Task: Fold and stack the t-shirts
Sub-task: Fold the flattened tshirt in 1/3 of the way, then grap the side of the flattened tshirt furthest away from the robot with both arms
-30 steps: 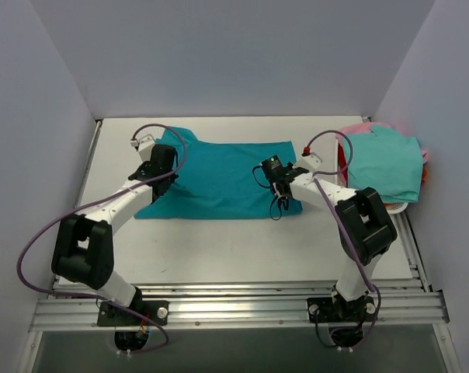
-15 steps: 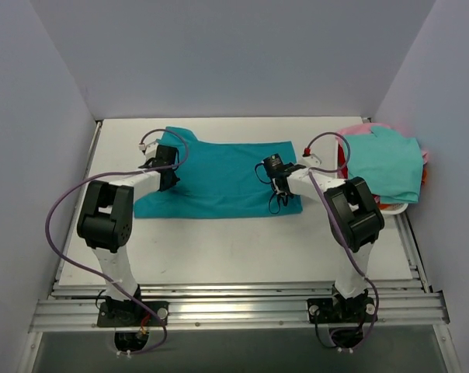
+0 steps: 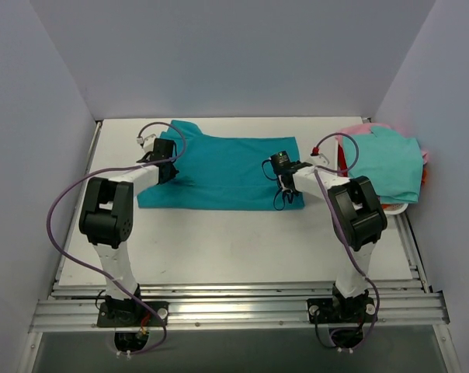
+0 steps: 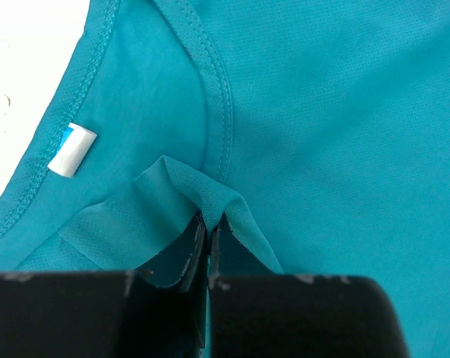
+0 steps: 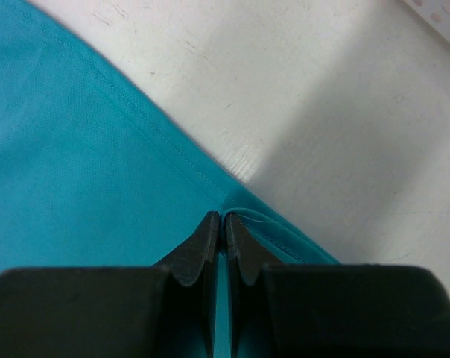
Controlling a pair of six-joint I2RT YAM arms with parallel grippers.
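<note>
Teal t-shirt (image 3: 219,175) flat near the table's (image 3: 242,241) far edge, left gripper (image 4: 208,220) pinching a fold by its collar, right gripper (image 5: 225,218) pinching its hem corner

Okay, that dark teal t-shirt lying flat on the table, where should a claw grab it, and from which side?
Pinch from above at opposite ends: the teal t-shirt lies flat on the table, so no edge stands up. The left claw is shut on a pinched ridge beside the collar seam, the right claw on the hem edge.
</note>
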